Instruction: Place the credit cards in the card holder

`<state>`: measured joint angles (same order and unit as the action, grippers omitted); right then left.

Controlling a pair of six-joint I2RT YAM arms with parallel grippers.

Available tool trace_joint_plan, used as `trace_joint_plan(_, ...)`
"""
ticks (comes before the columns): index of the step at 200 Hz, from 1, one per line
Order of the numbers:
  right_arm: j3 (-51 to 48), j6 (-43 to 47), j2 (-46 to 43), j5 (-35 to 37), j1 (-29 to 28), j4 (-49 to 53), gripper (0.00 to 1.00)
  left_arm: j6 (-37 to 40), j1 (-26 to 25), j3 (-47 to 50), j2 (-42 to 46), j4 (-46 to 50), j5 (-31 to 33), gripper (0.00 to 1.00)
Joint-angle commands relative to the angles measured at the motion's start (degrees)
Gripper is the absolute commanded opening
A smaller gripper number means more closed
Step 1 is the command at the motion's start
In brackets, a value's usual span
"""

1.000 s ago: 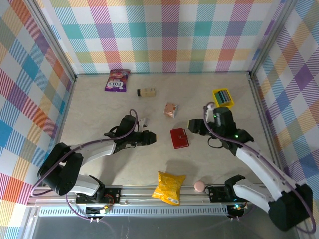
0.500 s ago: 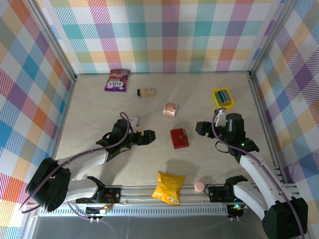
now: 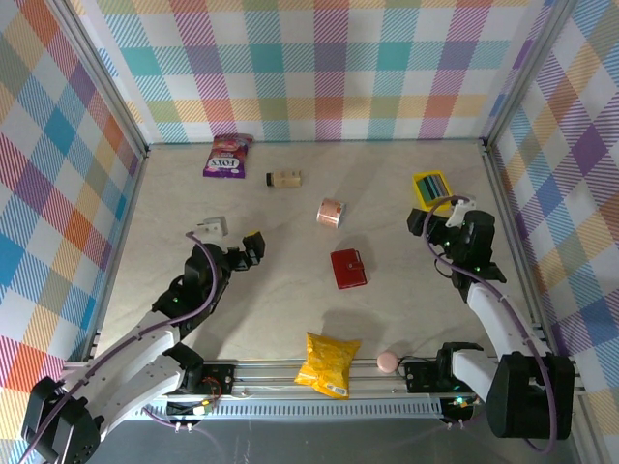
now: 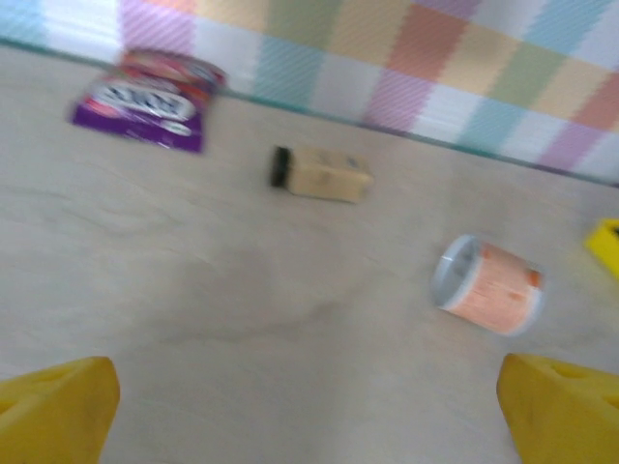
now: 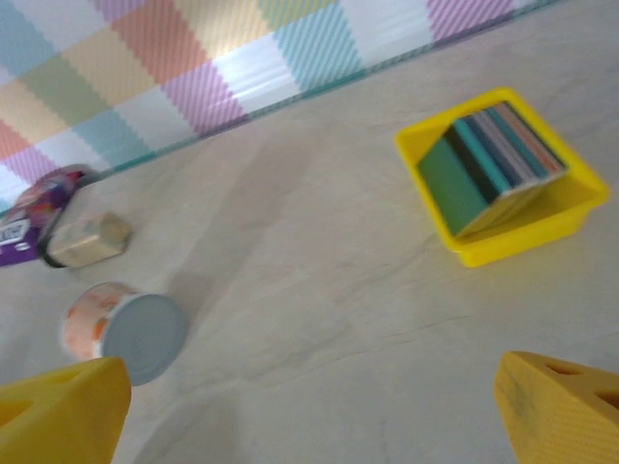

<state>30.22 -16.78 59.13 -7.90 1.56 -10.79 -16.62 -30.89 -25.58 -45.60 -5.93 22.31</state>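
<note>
While both grippers are high over the table (image 3: 290, 208), each on its own side, we see the red card holder (image 3: 348, 268) lying flat on the bare surface between them, well apart from either claw. As far as the overhead view lets us judge, it is folded shut. The credit cards (image 5: 495, 150) stand on edge, leaning together, inside a small yellow tray (image 5: 513, 242) near the far right corner. We make out green, teal and grey edges among them.

The left gripper (image 4: 309, 416) is released: its two yellow fingertips (image 4: 53, 411) sit at opposite bottom corners of the left wrist view, with only table between them. The right gripper (image 5: 309, 416) is likewise spread wide and holds nothing, its yellow pads (image 5: 561, 411) framing bare table on the near side of the tray. From above, this claw is near the tray and apart from it.

Ahead of the left gripper lie a purple snack packet (image 4: 145, 92) by the back wall, a small beige bottle with a dark cap (image 4: 321, 174) near it, and an orange-and-white can (image 4: 488, 285) on its side with one pale end showing. At the near edge of the table a yellow crisp bag (image 3: 329, 362) lies just beside a small pink ball (image 3: 387, 361).
</note>
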Motion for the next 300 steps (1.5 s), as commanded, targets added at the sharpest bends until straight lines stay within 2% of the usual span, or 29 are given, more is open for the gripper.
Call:
trace_joint_plan(1,-2.13,4.45,1.34,1.85,0.37,-7.15,0.96,9.55,2.68,0.12,-1.07,1.01,8.75,1.00)
trace_joint_plan(21,-4.57,7.08,2.84,2.41,0.37,-13.50,0.96,11.85,5.61,0.71,-4.24,-3.24,8.56,1.00)
trace_joint_plan(57,-6.44,11.20,3.75,2.81,0.42,-17.37,0.95,15.11,9.62,4.50,-10.35,-15.55,10.03,1.00)
trace_joint_plan(100,-8.74,11.64,7.44,2.50,0.30,-21.96,0.93,17.37,10.45,6.75,-14.77,-22.48,11.31,1.00)
trace_joint_plan(133,-9.26,14.25,14.38,4.19,0.04,-27.69,0.91,22.90,12.20,8.47,-24.83,-33.07,10.51,1.00)
trace_joint_plan(167,-7.91,18.50,22.19,4.64,-2.93,-33.77,0.90,23.99,13.69,5.98,-31.54,-36.37,6.93,1.00)
trace_joint_plan(192,-5.90,18.93,26.77,4.25,-3.15,-33.98,0.90,22.83,15.97,6.02,-33.56,-40.47,3.77,1.00)
trace_joint_plan(239,-7.98,19.71,28.02,2.36,-2.97,-38.58,0.92,23.40,18.30,3.18,-39.46,-42.09,-0.84,1.00)
trace_joint_plan(257,-8.42,19.40,28.58,2.62,-3.03,-39.93,0.94,22.88,18.73,2.48,-41.92,-43.51,0.23,1.00)
trace_joint_plan(284,-8.42,19.45,28.58,2.73,-3.01,-39.93,0.96,19.06,23.67,1.07,-42.77,-40.42,-7.95,1.00)
trace_joint_plan(300,-8.38,19.41,28.67,2.80,-3.04,-39.93,0.97,17.97,25.41,1.46,-44.08,-41.96,-11.30,1.00)
